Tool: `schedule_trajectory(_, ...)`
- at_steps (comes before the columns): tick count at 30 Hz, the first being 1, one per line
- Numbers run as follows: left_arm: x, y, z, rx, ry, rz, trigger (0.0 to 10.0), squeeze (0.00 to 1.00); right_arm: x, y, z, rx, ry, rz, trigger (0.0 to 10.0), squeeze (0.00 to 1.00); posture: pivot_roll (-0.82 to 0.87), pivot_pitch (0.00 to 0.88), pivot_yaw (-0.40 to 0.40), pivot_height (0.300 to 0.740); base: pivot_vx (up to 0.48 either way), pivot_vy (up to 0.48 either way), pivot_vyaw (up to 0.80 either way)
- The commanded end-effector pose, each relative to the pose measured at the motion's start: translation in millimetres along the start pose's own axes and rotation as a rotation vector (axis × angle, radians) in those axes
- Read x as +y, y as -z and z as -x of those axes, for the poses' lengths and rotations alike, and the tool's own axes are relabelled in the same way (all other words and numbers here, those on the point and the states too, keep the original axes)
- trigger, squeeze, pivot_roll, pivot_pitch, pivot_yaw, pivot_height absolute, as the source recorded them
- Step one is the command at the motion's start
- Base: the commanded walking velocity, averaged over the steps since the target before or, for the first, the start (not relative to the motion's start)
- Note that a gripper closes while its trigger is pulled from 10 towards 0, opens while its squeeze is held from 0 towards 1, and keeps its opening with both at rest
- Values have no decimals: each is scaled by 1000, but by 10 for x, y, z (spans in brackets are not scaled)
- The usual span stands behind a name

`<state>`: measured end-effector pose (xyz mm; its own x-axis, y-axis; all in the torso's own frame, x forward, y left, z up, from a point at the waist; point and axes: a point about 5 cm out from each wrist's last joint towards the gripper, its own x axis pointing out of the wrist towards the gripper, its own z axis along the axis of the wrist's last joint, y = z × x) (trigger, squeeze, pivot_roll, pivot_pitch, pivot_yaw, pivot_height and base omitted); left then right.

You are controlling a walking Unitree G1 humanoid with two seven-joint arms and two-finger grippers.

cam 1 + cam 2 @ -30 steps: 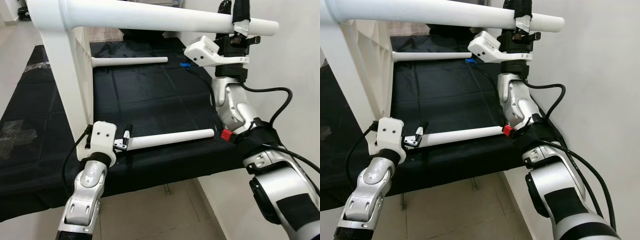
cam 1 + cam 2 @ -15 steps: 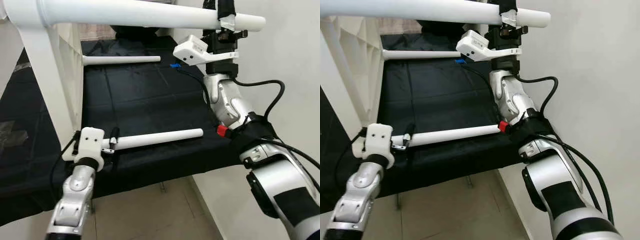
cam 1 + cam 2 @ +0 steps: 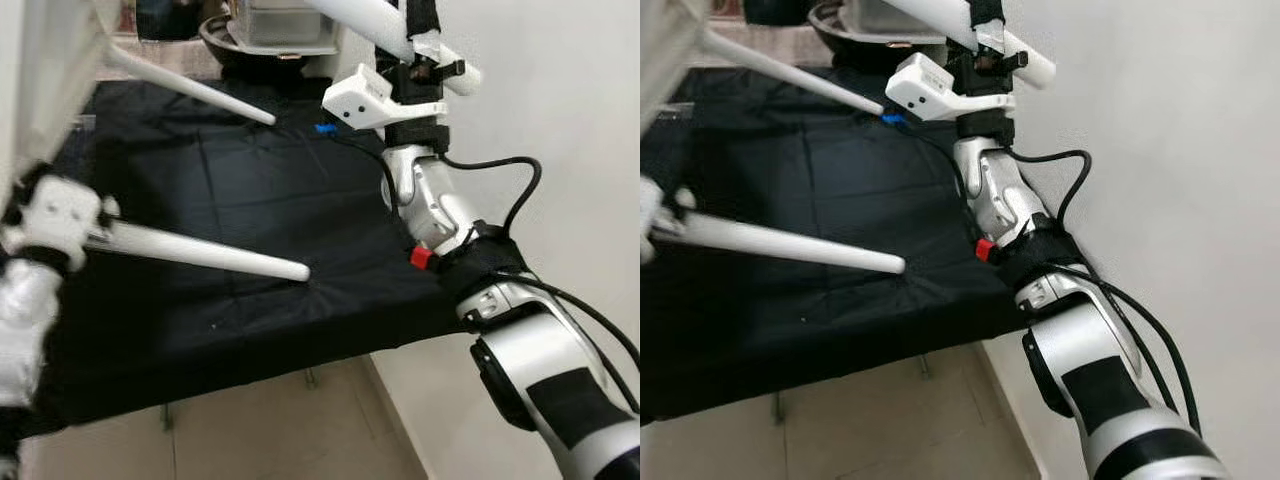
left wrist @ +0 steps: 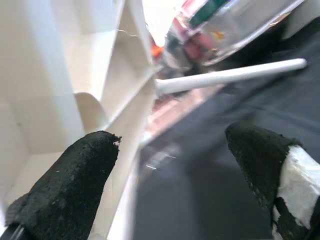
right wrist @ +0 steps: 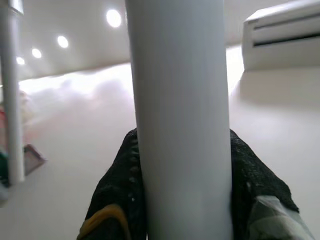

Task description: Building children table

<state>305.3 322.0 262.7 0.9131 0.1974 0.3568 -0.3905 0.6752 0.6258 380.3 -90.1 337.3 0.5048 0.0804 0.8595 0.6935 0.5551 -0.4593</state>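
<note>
Right claw (image 3: 425,40) is raised, clamped around the white table leg (image 5: 180,125). Left claw (image 4: 170,185) is wide apart, beside the white frame (image 4: 125,90), above the black cloth (image 3: 250,190).

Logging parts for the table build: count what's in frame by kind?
Round white table legs: 3
White ribbed tabletop panel: 1
Black cloth work surface: 1
Total: 5
</note>
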Motion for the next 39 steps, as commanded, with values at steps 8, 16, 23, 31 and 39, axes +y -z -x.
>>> schedule_trajectory(8,1087,-92,-248,52,-286,-133,10000,0,-79,897,277,695,34,-254,0,0,164,102,-48,740,0,0,0)
schedule_trajectory(16,1140,-499,-466,-87,-241,-176,10000,0,352,1028,879,1185,-109,-599,0,0,168,109,-44,740,0,0,0)
schedule_trajectory(23,1078,-650,-602,-130,-202,-171,10000,0,498,1003,1125,1323,-159,-686,0,0,175,110,-34,740,0,0,0)
schedule_trajectory(31,691,-693,-647,-172,-101,-97,10000,0,768,836,1576,1540,-308,-852,0,0,169,106,-31,740,0,0,0)
schedule_trajectory(39,267,-722,-611,-210,3,-11,10000,0,745,863,1560,1511,-317,-854,10000,388,164,99,-30,740,0,0,0)
